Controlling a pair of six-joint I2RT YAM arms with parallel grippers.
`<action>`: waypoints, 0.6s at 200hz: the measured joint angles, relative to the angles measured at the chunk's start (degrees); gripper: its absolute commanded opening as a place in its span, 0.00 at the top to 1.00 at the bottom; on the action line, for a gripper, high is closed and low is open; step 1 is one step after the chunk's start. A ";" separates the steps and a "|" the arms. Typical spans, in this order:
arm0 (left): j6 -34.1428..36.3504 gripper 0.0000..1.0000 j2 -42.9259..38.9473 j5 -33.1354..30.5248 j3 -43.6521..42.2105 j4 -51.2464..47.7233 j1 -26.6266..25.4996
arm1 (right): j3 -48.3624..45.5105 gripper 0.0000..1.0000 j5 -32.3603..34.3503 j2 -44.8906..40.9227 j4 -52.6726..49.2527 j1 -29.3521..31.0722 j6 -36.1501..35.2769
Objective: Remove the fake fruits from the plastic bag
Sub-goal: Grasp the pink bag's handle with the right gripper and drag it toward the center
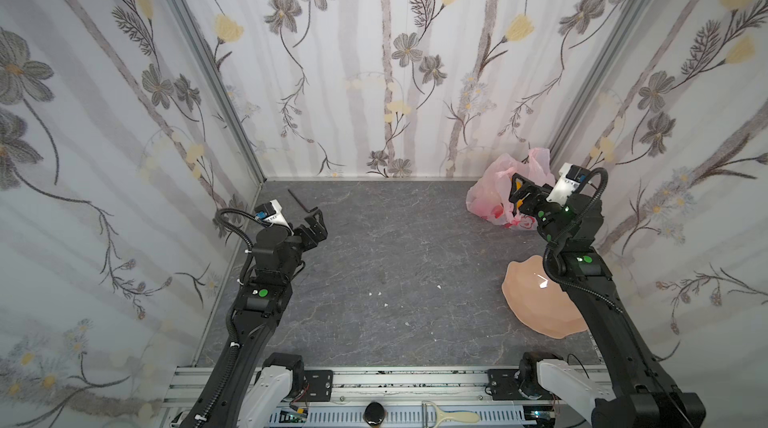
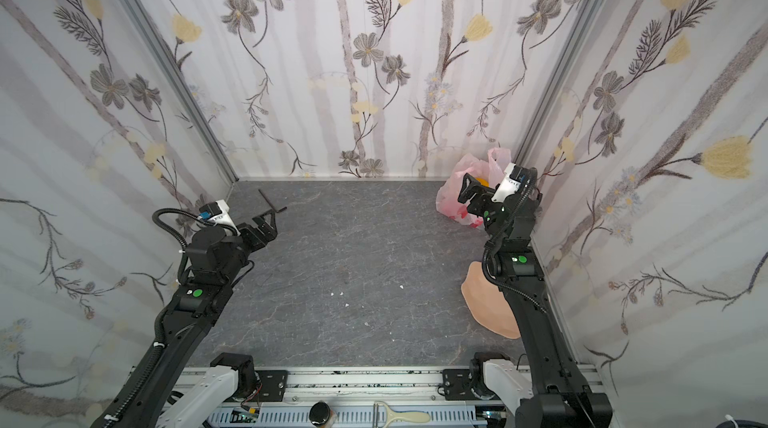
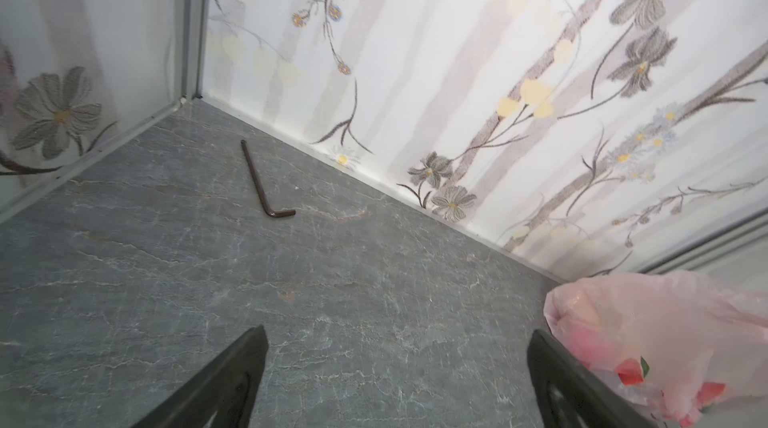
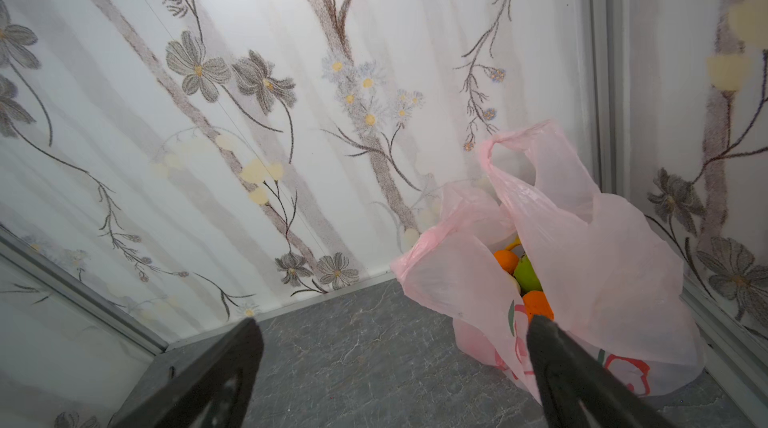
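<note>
The left end effector point(image 1: 314, 220) hangs wide open and empty, just beside a dark Allen key point(image 3: 256, 177) lying on the grey counter point(image 1: 395, 247). Near the right edge sits a peach dish point(image 1: 530, 301). In the far right corner stands the plastic bag point(image 4: 602, 247), its red prints unreadable, with the fake fruits point(image 4: 525, 272) inside. The right end effector point(image 4: 392, 326) is spread wide at the bag's mouth, gripping nothing.

Both top views: high, looking down across the whole bench point(image 1: 374, 264). Left wrist: low, oblique, plastic bag point(image 3: 648, 322) at frame's lower right. Right wrist: near that bag, facing its mouth. All views share it.
</note>
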 measured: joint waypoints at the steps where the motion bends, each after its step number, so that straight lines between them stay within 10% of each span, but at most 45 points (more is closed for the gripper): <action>1: 0.00 0.00 0.11 0.17 0.00 -0.02 0.00 | 0.35 0.00 0.09 0.46 -0.07 0.13 0.00; 87: 5.16 0.00 2.10 6.05 -0.04 -5.31 0.00 | 19.28 0.14 8.90 24.70 -7.89 2.82 8.13; 101: 5.60 0.00 1.77 4.92 -0.74 -5.49 0.00 | 22.03 0.22 10.19 27.96 -9.70 2.82 9.18; 120: 5.62 0.00 1.77 4.48 -1.16 -6.21 0.00 | 24.96 0.63 11.69 31.54 -11.78 2.91 10.36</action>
